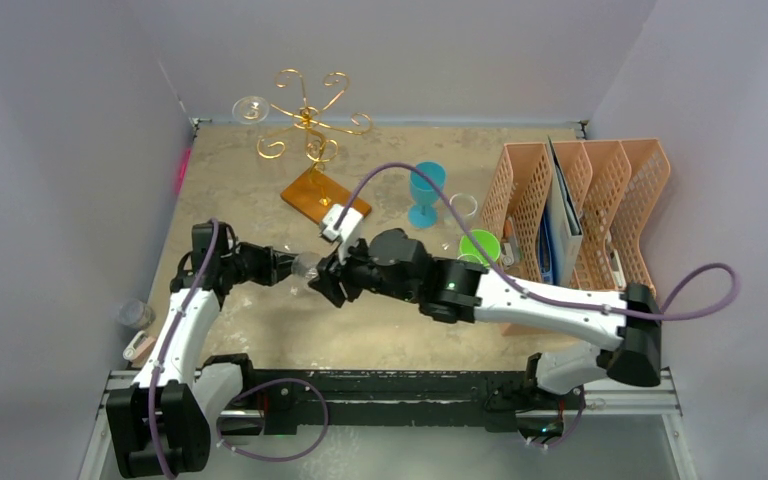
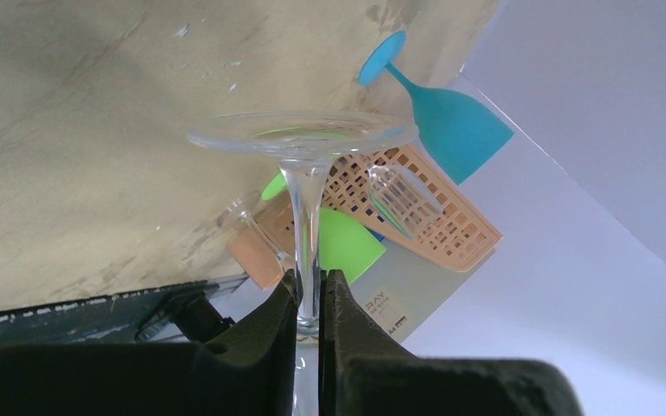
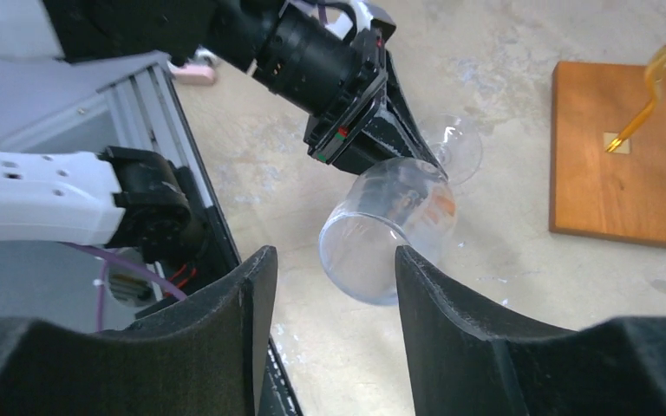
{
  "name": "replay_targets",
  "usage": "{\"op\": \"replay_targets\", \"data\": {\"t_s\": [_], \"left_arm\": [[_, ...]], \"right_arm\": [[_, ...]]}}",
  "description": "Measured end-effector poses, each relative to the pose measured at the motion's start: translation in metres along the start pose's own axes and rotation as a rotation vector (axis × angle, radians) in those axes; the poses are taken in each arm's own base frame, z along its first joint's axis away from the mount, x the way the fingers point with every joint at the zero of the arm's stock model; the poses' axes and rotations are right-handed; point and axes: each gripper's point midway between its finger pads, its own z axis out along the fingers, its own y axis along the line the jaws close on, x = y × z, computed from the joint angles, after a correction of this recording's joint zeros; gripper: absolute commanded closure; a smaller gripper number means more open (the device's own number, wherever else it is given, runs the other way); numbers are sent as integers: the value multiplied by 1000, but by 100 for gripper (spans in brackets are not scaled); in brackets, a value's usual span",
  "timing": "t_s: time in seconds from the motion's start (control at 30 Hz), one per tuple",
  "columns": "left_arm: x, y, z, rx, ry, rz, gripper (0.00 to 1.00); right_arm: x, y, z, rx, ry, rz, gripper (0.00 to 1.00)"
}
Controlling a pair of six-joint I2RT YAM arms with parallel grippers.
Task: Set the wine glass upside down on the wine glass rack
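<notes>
A clear wine glass (image 1: 305, 268) is held level above the table's middle. My left gripper (image 2: 310, 299) is shut on its stem, the round foot (image 2: 303, 134) beyond the fingertips. My left gripper also shows in the top view (image 1: 285, 265). My right gripper (image 3: 334, 260) is open, and the glass's bowl (image 3: 386, 230) lies just ahead of its fingertips, nearer the right finger. My right gripper (image 1: 325, 280) faces the left one. The gold wire wine glass rack (image 1: 305, 120) stands at the back left on a wooden base (image 1: 325, 195), which also shows in the right wrist view (image 3: 620, 156). Another clear glass (image 1: 250, 108) hangs on the rack.
A blue wine glass (image 1: 426, 190), a clear glass (image 1: 463, 208) and a green glass (image 1: 480, 245) stand right of centre. An orange mesh organizer (image 1: 580, 210) with papers fills the right side. Small items (image 1: 135, 315) lie at the left edge.
</notes>
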Motion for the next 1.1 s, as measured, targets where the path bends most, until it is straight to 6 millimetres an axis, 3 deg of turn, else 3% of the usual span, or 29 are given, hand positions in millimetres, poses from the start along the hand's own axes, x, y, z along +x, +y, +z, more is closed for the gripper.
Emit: {"op": "replay_targets", "data": {"t_s": [0.17, 0.33, 0.6, 1.1], "left_arm": [[-8, -4, 1, 27, -45, 99, 100], [-11, -10, -8, 32, -107, 291, 100], [12, -46, -58, 162, -222, 771, 100], [55, -42, -76, 354, -94, 1273, 100]], "right_arm": [[-34, -1, -46, -11, -78, 46, 44], [-44, -5, -84, 14, -105, 129, 43], [-17, -26, -108, 173, 6, 311, 42], [6, -34, -134, 257, 53, 500, 40]]}}
